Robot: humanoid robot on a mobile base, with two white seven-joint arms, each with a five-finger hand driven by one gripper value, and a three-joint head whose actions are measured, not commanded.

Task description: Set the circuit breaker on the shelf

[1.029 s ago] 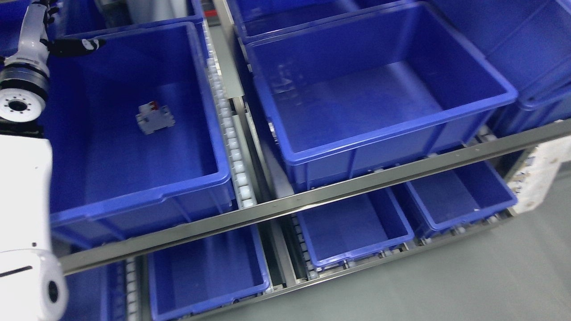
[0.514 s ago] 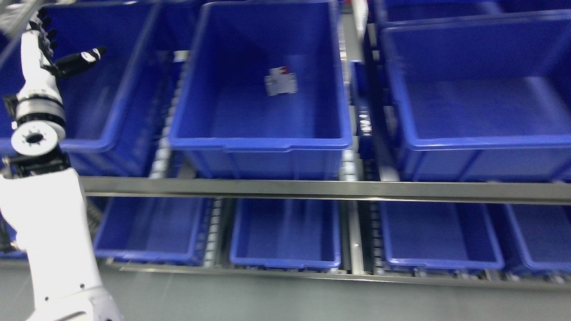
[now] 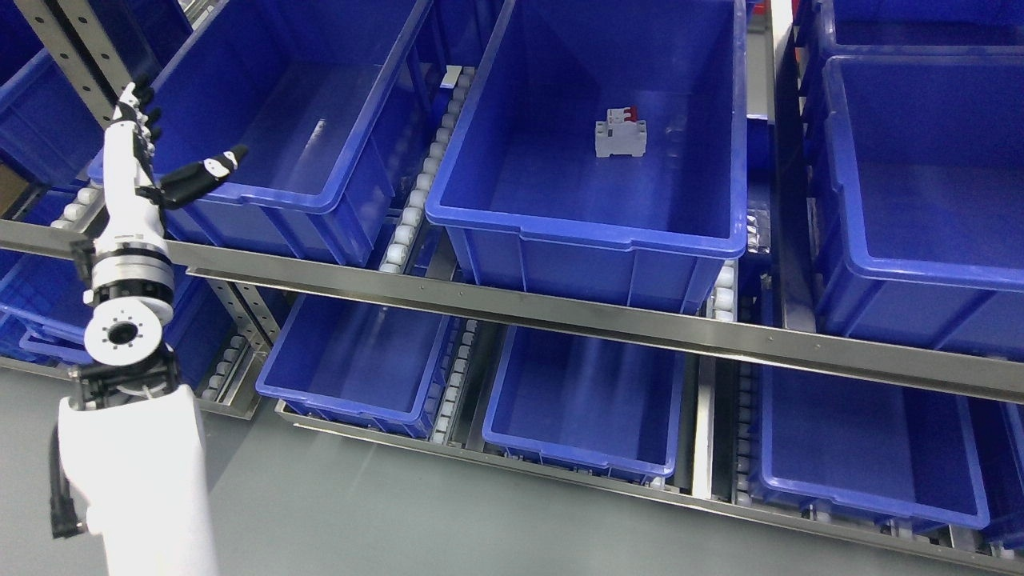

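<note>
Left hand [image 3: 148, 172] is up at the left of the head view, arm [image 3: 132, 472] rising from the lower-left corner. Fingers spread, thumb sticking out to the right, nothing in it. It hangs in front of the left bin's [image 3: 264, 188] near corner, well apart from the breaker. Right hand not in view.

Circuit breaker [image 3: 621, 136] sits alone on the floor of the middle bin [image 3: 592, 232] on the upper shelf level, toward the back and right of centre, clear of all walls. Nothing touches it. Judging by that, the placing looks done: part is down in a bin on the shelf and the hand is empty and off to the side.

Why things sit as they do, my read:
- Bins ride on roller tracks [image 3: 416, 204] behind a steel front rail [image 3: 560, 316], so they can slide and get stopped at the front.
- Breaker lies flat on the bin floor, a stable pose, unlikely to tip.
- Hand held high and out of the bin, likely to keep clear of the rims.

Orientation: pale grey body, red toggles along its far edge, so the toggle side points away from the camera, toward the back of the shelf. Long axis runs roughly left-right, about parallel to the bin's front wall, maybe slightly skewed. Which face is down, can't tell at this size.

Lower level holds more blue bins [image 3: 592, 400], all look empty.
</note>
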